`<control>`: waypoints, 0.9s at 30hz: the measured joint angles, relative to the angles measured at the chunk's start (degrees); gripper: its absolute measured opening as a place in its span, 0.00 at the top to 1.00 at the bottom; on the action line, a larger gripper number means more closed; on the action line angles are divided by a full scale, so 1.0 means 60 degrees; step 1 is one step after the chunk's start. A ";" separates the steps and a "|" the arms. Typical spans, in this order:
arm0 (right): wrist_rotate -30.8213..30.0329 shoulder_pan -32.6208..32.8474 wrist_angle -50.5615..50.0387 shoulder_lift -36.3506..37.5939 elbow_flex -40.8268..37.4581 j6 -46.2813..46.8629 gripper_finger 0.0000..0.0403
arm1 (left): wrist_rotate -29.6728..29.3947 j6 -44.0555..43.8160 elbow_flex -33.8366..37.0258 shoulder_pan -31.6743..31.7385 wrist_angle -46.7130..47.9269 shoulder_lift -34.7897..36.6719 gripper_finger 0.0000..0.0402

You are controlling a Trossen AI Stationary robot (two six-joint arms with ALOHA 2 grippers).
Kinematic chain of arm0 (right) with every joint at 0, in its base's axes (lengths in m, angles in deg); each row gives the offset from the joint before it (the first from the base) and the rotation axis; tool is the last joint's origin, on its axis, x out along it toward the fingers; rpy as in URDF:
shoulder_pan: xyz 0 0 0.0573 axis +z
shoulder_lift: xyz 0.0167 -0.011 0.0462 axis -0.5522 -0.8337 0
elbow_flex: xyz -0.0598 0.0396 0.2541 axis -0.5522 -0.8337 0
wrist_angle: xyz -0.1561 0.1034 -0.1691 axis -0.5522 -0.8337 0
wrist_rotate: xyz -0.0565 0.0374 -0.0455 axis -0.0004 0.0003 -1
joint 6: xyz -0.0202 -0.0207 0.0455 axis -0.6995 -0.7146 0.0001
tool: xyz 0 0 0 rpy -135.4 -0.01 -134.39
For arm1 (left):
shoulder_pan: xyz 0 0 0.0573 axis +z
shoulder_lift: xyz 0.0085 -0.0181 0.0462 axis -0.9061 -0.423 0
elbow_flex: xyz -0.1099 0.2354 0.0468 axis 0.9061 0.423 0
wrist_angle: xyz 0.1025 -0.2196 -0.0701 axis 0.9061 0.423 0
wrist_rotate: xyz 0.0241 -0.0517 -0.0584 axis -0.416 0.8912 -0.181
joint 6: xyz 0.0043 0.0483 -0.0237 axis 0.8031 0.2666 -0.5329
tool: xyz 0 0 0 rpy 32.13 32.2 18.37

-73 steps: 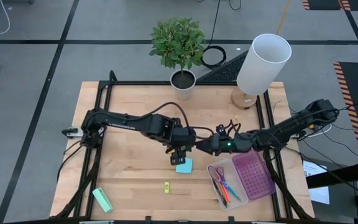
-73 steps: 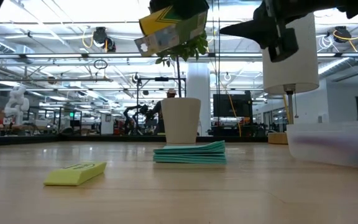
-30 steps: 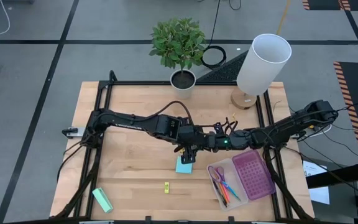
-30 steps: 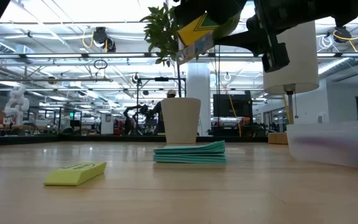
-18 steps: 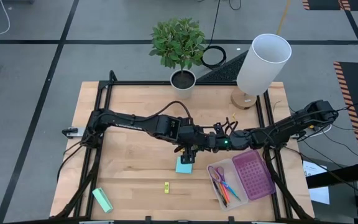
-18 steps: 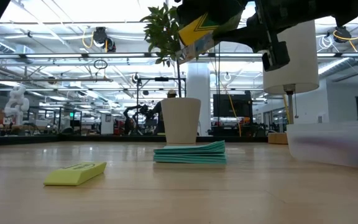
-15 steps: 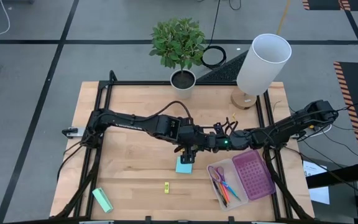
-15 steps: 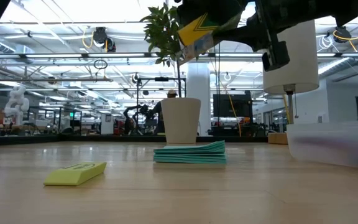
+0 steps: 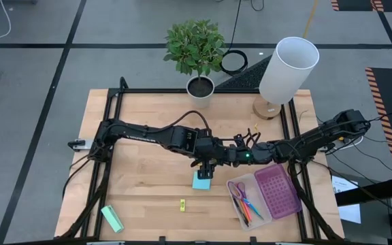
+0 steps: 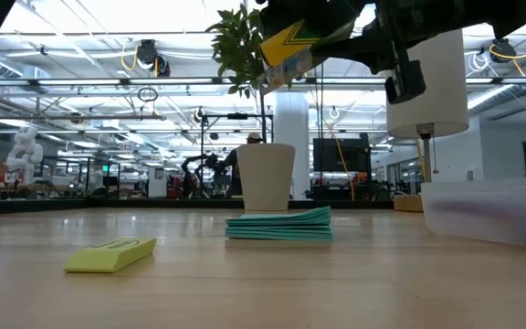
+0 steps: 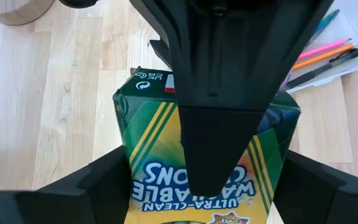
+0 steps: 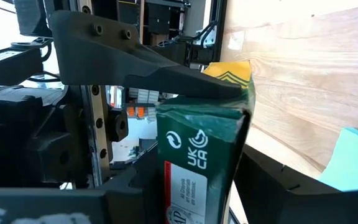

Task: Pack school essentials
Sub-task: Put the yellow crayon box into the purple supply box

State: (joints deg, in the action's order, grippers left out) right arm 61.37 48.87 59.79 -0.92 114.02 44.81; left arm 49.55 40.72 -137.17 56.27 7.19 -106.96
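Both end effectors meet at mid-tabletop around the crayon box (image 11: 204, 155); left end effector (image 9: 207, 167) is clamped on it, holding it in the air above the sticky-note pad (image 9: 201, 180); right end effector (image 9: 224, 156) has its fingers spread on either side of the box; whether they touch it I cannot tell; beside it lies the clear tray (image 9: 278, 207) with scissors (image 9: 239, 192) and pencils (image 9: 245, 214).

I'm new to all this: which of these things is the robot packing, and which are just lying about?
For packing: crayon box between both arms' jaws, blue sticky-note pad, tiny yellow piece, scissors, pencils in the clear case.

Lying about: mint-green block, potted plant, lamp.
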 joint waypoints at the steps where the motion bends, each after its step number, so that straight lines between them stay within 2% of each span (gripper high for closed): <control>1: 0.0000 0.0000 0.0000 0.0000 0.0000 0.0002 0.62 | 0.0000 0.0000 0.0000 0.0000 0.0000 0.0000 0.22; 17: -0.0007 0.0000 0.0000 -0.0004 0.0000 -0.0024 0.62 | 0.0000 -0.0025 0.0000 0.0000 0.0000 0.0000 0.22; 27: -0.0007 0.0000 0.0112 -0.0015 0.0000 -0.0180 0.69 | 0.0000 -0.0377 0.0000 -0.0007 0.0064 0.0000 0.22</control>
State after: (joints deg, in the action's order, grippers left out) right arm 61.33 48.87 60.47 -1.01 114.02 43.73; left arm 49.55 38.46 -137.17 56.22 7.58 -106.96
